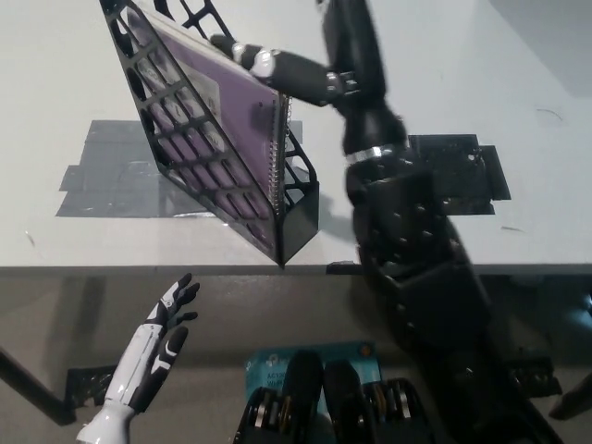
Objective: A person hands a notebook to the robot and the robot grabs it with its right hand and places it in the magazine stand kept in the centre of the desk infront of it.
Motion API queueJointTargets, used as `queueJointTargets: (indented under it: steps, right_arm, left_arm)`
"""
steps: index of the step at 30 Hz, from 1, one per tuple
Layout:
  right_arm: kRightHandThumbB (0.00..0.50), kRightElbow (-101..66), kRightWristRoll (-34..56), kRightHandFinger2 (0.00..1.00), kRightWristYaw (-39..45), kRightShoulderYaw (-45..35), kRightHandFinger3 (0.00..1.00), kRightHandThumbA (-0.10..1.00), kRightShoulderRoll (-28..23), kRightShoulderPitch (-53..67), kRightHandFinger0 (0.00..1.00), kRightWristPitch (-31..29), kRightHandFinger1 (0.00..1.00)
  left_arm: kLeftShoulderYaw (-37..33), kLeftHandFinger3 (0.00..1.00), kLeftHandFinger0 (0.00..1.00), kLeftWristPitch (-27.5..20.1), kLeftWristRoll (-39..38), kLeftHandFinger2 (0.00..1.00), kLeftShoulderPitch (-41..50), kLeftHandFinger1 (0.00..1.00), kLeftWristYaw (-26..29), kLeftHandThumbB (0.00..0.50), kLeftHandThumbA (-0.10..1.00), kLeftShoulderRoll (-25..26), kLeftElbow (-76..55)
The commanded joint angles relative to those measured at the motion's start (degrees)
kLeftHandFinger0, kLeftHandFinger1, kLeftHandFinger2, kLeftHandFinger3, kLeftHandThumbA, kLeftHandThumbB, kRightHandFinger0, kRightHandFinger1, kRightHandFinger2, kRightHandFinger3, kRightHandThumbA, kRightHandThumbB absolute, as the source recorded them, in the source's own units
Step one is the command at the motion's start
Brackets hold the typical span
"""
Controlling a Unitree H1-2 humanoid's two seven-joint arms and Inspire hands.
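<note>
My right hand point(305, 79) is open and moving up and away from the purple spiral notebook point(231, 111), its thumb passing over the top edge. Notebook is down inside the black magazine stand point(298, 211), leaning with the stand's slant, spiral edge facing the open front; I judge it seated, and the hand has already let go. Stand sits near the front edge of the white table point(481, 74), partly over a grey tape patch point(102, 176); a black tape square point(476, 171) lies just beyond my arm. Left hand point(153, 356) hangs low below table edge, fingers spread, holding nothing. Floor below is dim.
</note>
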Motion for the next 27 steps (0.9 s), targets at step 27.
queueJointTargets:
  steps: [27]
  right_arm:
    - [0.327, -20.93, 3.10, 1.00, 7.80, -1.82, 1.00, 1.00, -14.45, 57.73, 1.00, -6.56, 1.00]
  left_arm:
    - [-2.36, 1.00, 1.00, -2.14, -2.13, 1.00, 7.82, 1.00, 1.50, 0.500, 1.00, -0.65, 1.18]
